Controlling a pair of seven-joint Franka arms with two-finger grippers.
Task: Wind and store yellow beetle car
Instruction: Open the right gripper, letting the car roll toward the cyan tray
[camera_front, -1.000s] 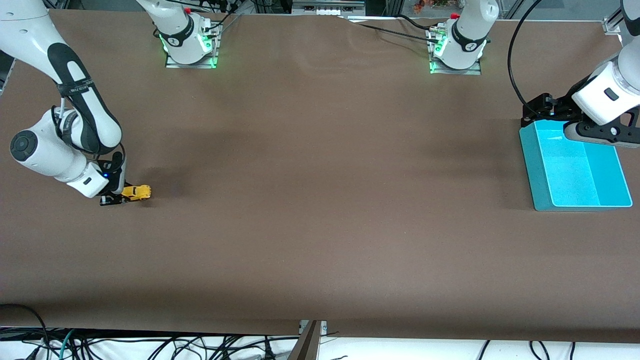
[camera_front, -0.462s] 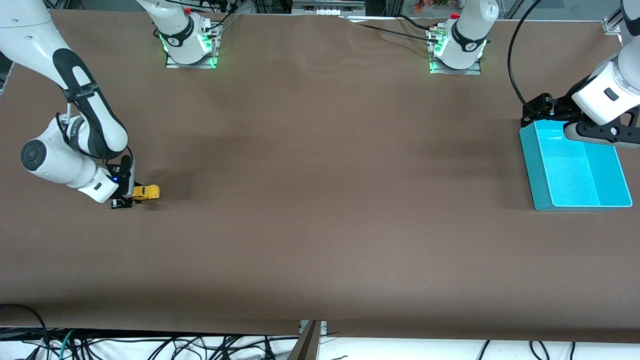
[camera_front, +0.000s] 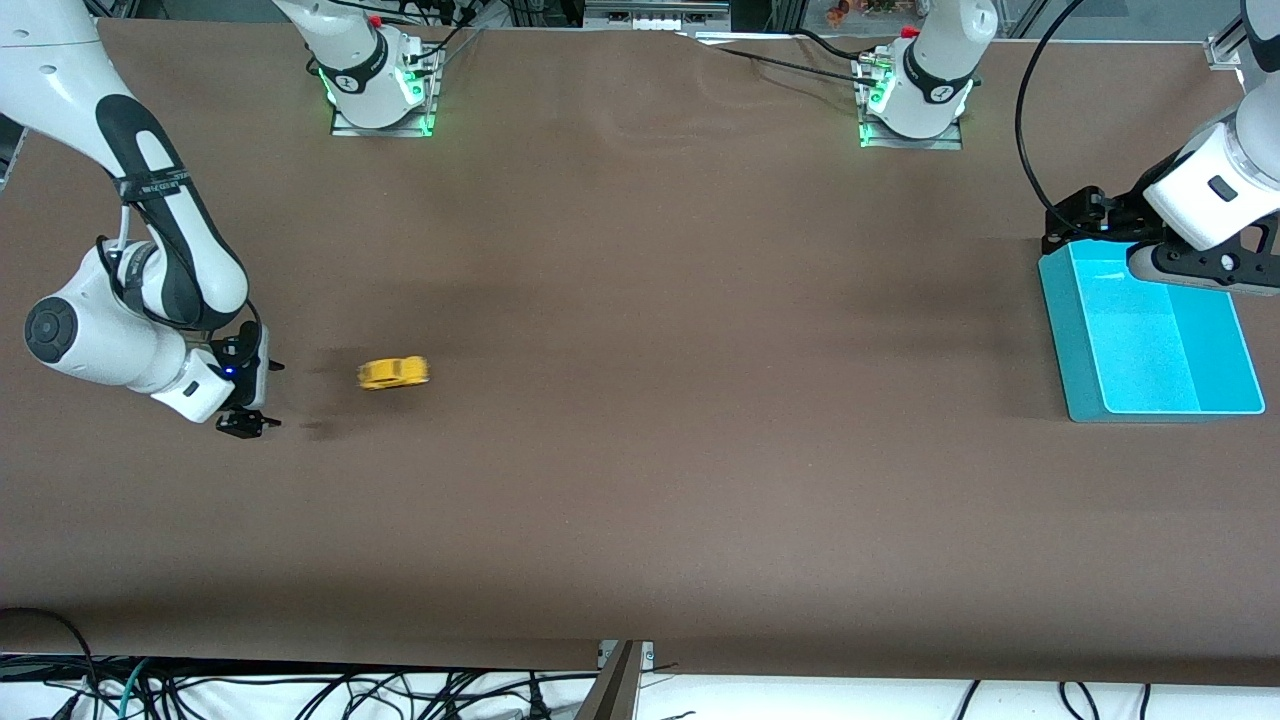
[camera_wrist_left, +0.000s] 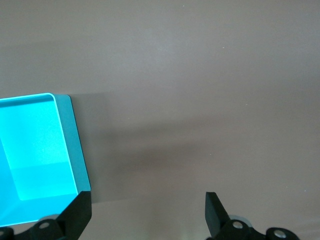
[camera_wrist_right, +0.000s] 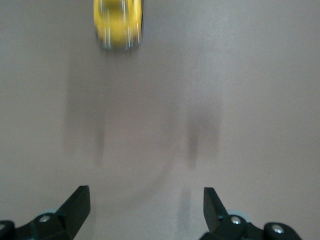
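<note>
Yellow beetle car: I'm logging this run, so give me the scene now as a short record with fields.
car: yellow beetle car on the table, free of both grippers, blurred, toward the right arm's end
right gripper: right gripper low over the table beside the car, open, holding nothing
left gripper: left gripper waits over the edge of the turquoise bin, open
bin: at the left arm's end of the table, nothing seen in it
stage: car not yet stored

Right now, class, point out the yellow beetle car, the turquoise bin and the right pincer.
yellow beetle car (camera_front: 394, 373), front view, roof.
turquoise bin (camera_front: 1075, 345), front view, outer wall.
right pincer (camera_front: 254, 396), front view, between fingertips.
</note>
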